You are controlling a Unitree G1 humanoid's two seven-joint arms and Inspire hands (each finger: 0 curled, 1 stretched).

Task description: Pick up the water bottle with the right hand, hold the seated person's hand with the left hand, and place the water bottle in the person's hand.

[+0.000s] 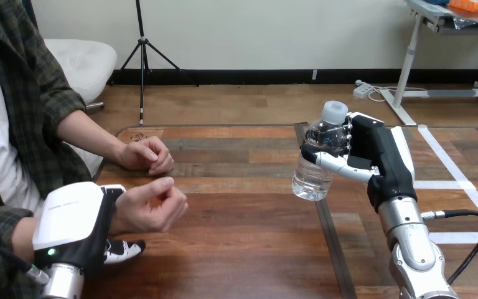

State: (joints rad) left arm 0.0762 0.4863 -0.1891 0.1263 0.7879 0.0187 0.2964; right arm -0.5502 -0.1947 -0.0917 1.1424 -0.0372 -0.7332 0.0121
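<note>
A clear water bottle (313,174) with a white cap is tilted and lifted off the wooden table (236,237), right of the middle. My right hand (373,156) is shut on it, fingers wrapped round its upper body. At the lower left my left hand (74,218) lies over the person's wrist, its fingers (124,249) curling out from under it. The person's hand (152,204) on that wrist is loosely curled, palm turned inward, holding nothing. The bottle is well apart from that hand, to its right.
The person's other hand (146,154) rests loosely closed on the table's far left part. A dark seam (331,243) runs down the table under the bottle. A black cable (473,237) loops beside my right forearm.
</note>
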